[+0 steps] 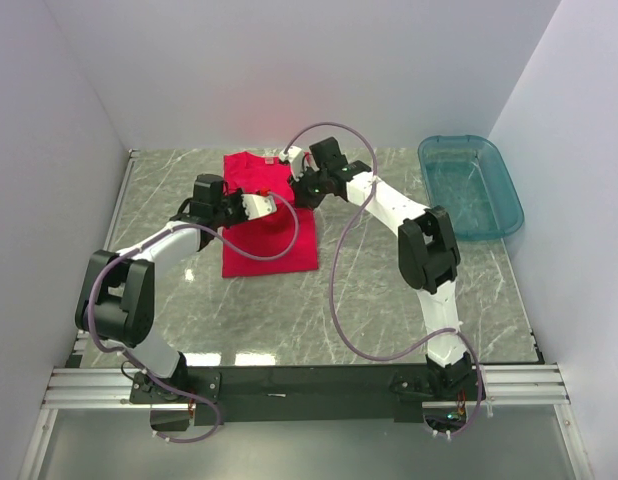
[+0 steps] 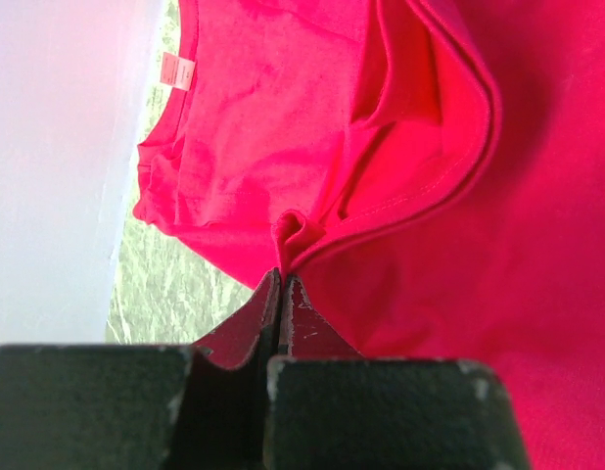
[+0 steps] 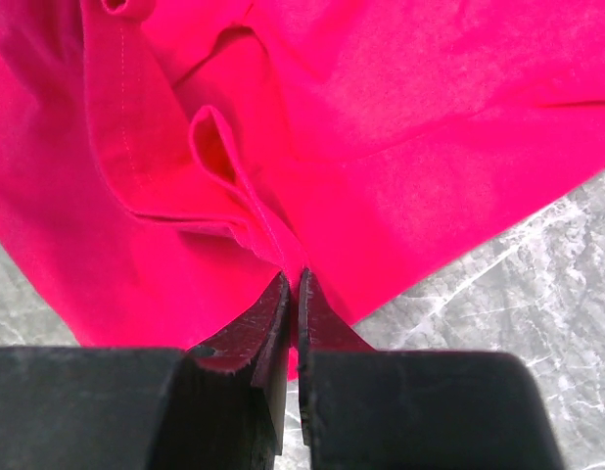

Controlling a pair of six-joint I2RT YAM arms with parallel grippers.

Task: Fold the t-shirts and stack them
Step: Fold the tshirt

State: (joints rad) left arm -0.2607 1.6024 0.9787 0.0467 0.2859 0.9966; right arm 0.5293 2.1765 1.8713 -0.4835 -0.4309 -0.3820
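A bright red t-shirt (image 1: 251, 232) lies on the marble table at the back middle, partly folded, its neck toward the back wall. My left gripper (image 1: 271, 204) is shut on a fold of the red cloth (image 2: 295, 227), pinched between its fingertips. My right gripper (image 1: 301, 186) is shut on the shirt's hemmed edge (image 3: 273, 240) near the shirt's right side. Both grippers hold cloth a little above the shirt's middle. The white neck label (image 2: 177, 71) shows in the left wrist view. Only one shirt is in view.
A teal see-through plastic tub (image 1: 471, 185) stands at the back right. White walls enclose the table on three sides. The grey marble tabletop (image 1: 369, 300) extends in front of the shirt. Purple cables loop off both arms.
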